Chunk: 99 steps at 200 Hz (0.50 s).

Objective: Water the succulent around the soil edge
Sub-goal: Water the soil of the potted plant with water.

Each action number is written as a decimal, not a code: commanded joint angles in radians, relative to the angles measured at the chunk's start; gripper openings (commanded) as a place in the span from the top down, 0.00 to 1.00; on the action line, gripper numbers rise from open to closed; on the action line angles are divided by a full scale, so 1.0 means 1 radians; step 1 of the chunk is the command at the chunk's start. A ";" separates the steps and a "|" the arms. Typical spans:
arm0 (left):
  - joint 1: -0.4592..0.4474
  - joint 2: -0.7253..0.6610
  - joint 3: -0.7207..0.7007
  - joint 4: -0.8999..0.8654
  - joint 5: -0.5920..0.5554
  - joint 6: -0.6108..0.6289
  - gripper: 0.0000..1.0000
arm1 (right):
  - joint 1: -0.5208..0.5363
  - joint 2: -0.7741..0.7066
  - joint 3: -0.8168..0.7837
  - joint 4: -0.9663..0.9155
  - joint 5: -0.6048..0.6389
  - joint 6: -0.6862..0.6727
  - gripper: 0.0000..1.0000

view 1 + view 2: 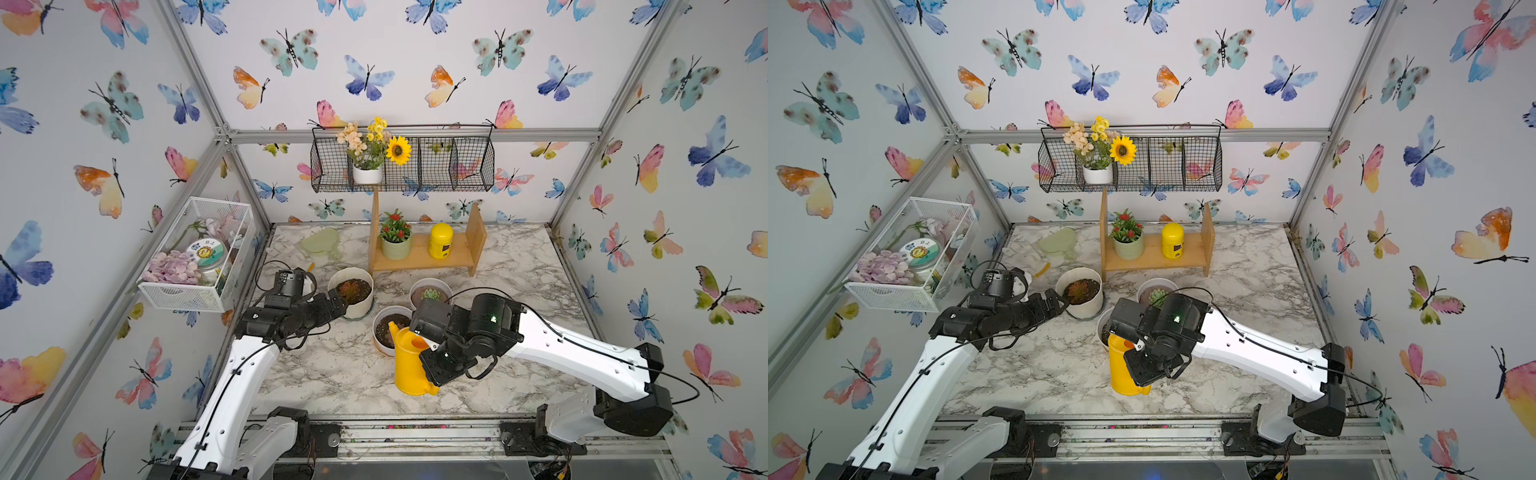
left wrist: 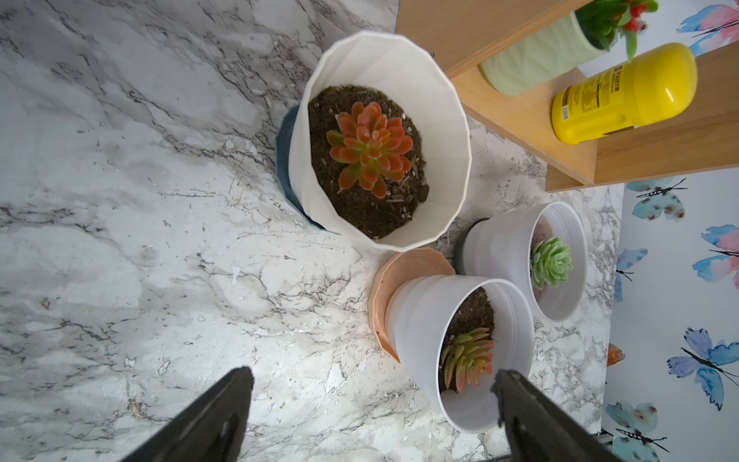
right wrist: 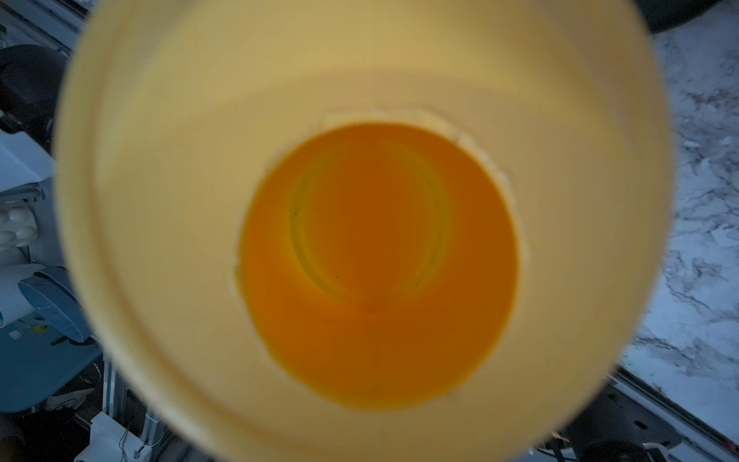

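The succulent [image 1: 354,291] [image 2: 370,148] is a reddish rosette in a cream ribbed pot [image 1: 360,309] [image 2: 440,120]. Its soil edge [image 2: 372,220] is a dark crumbly ring inside the rim. My left gripper [image 1: 338,301] [image 2: 372,372] is open and empty, just left of that pot. An upright yellow watering can [image 1: 409,365] [image 1: 1121,370] stands to the front right of the succulent. Its spout [image 1: 392,329] reaches over a neighbouring white pot. My right gripper [image 1: 430,361] is shut on the can's handle side, its fingers hidden. The can's open top [image 3: 376,260] fills the right wrist view.
A white pot with a pink-green rosette [image 1: 384,332] [image 2: 468,356] sits under the spout. Another pot with a pale green rosette [image 1: 431,294] [image 2: 552,260] is behind the right wrist. A wooden shelf [image 1: 424,259] holds a green pot and a yellow bottle [image 1: 440,240]. A flat green dish [image 1: 321,243] lies at the back.
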 commanded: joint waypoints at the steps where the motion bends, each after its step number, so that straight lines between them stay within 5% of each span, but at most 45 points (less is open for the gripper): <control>1: -0.005 -0.020 -0.032 0.009 0.064 0.019 0.01 | 0.004 -0.007 -0.033 -0.008 -0.053 0.033 0.99; 99: -0.005 -0.036 -0.100 0.054 0.083 0.046 0.02 | 0.005 -0.039 -0.125 -0.009 -0.076 0.093 0.99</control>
